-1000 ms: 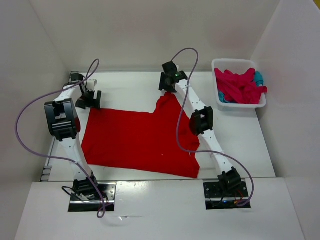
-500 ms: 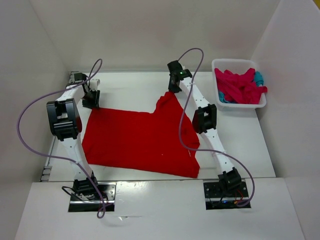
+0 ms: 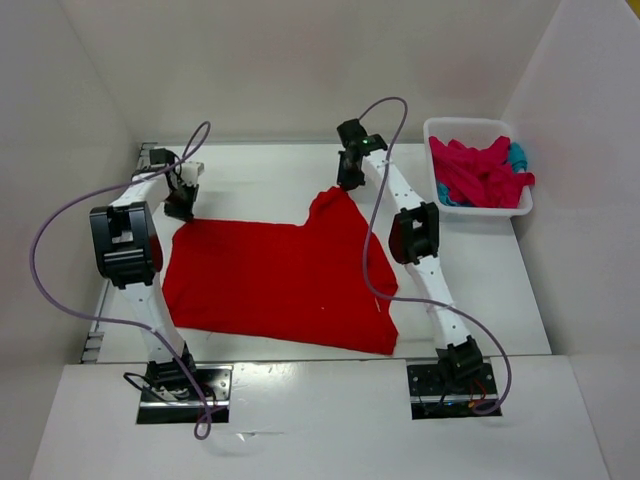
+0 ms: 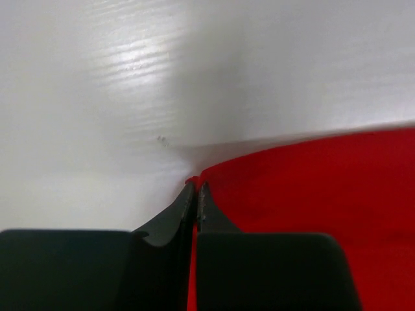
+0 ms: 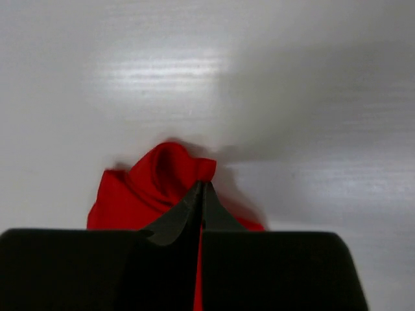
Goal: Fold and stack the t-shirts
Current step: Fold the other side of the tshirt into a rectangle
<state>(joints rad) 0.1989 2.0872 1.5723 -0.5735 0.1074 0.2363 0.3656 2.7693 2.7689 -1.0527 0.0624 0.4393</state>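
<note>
Pinching the far-left corner of the red t-shirt (image 3: 270,285), the left fingers (image 4: 183,208) are pressed together on the cloth; the right fingers (image 5: 189,204) are clamped on its far-right corner, which bunches into a small raised fold. The shirt lies spread, mostly flat, on the white counter (image 3: 260,170) between the arms; a crimson-pink t-shirt (image 3: 475,172) and a teal t-shirt (image 3: 517,155) sit heaped in the basket (image 3: 480,208) at the far right.

Table centre is taken up by the spread red t-shirt (image 3: 270,280). A bare strip of table (image 3: 260,175) is left between it and the back wall (image 3: 300,70). The far-right corner is blocked by the white basket (image 3: 480,212); a gap is left between it and the right arm (image 3: 410,235).
</note>
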